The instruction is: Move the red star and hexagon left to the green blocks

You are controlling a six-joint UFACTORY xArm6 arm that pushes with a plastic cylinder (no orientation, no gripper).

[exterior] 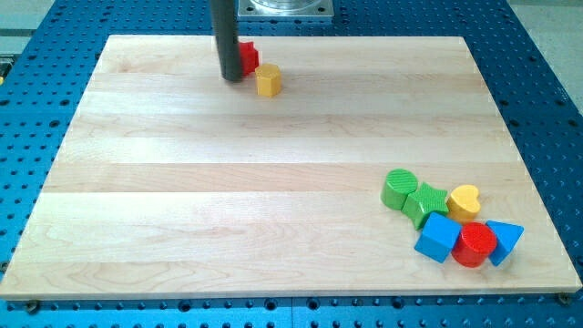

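My tip (231, 76) stands near the view's top, left of centre. It is right against the left side of a red block (248, 57), which it partly hides, so the block's shape is unclear. A yellow hexagon (268, 80) sits just right of the tip. A green cylinder (398, 188) and a green star (426, 203) lie at the view's lower right, far from the tip.
By the green blocks are a yellow heart (465, 199), a blue cube (438, 237), a red cylinder (475, 244) and a blue triangle (504, 240). The wooden board (273, 182) lies on a blue perforated table.
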